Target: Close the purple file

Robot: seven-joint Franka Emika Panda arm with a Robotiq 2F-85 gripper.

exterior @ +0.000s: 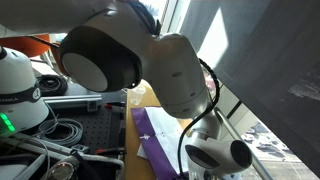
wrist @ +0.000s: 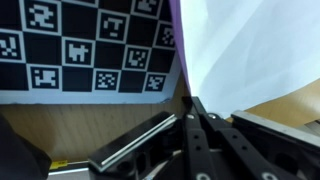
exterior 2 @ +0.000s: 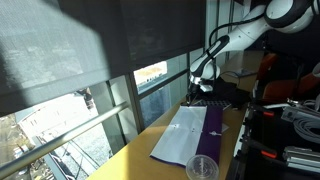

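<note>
The purple file (exterior 2: 211,124) lies open on the wooden table, white pages (exterior 2: 184,131) spread beside its purple cover. It also shows in an exterior view (exterior: 143,131) below the arm. My gripper (exterior 2: 199,88) is at the file's far end. In the wrist view the fingers (wrist: 193,103) are pressed together, with their tips at the corner where the file's thin purple edge (wrist: 178,48) and white sheet (wrist: 250,50) end. I cannot see whether the cover is caught between them.
A clear cup (exterior 2: 203,168) stands at the file's near end. A black-and-white marker board (wrist: 85,45) lies beside the file. A window wall runs along the table (exterior 2: 150,135). Cables and equipment (exterior: 60,135) crowd the side with the robot's base.
</note>
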